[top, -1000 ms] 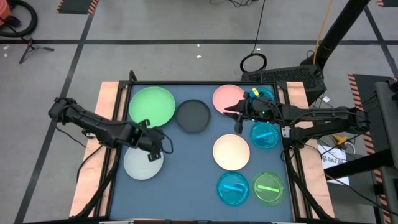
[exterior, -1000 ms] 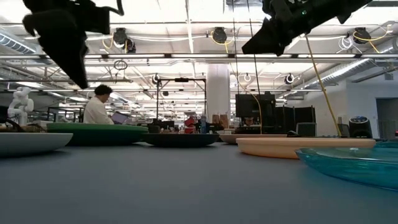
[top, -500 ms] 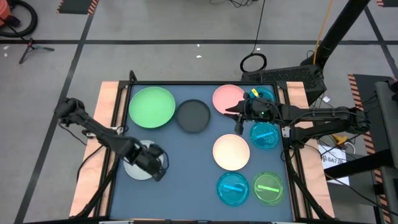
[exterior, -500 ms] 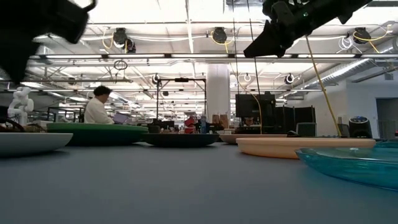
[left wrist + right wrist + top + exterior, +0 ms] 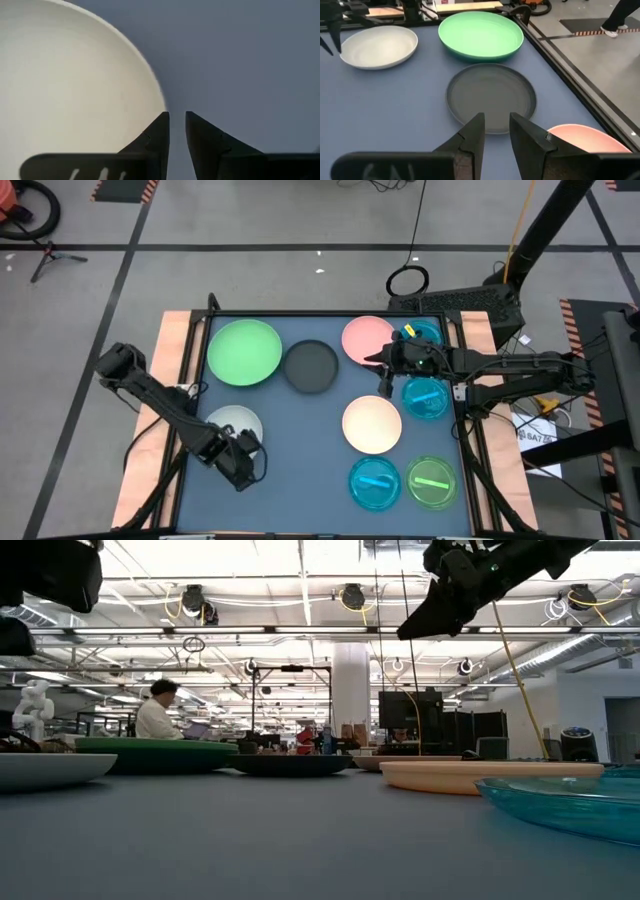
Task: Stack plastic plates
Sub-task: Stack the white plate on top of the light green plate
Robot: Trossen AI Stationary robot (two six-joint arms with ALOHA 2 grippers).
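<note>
Beside the white plate (image 5: 70,85), left claw (image 5: 177,125) nearly closed; right claw (image 5: 496,125) narrow, empty.

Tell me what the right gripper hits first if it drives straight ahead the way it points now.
Most likely the dark grey plate. In its wrist view the right gripper, fingers nearly together, aims at that plate's near part, with nothing between. Its height above the table is unclear. The light green plate lies beyond.
</note>
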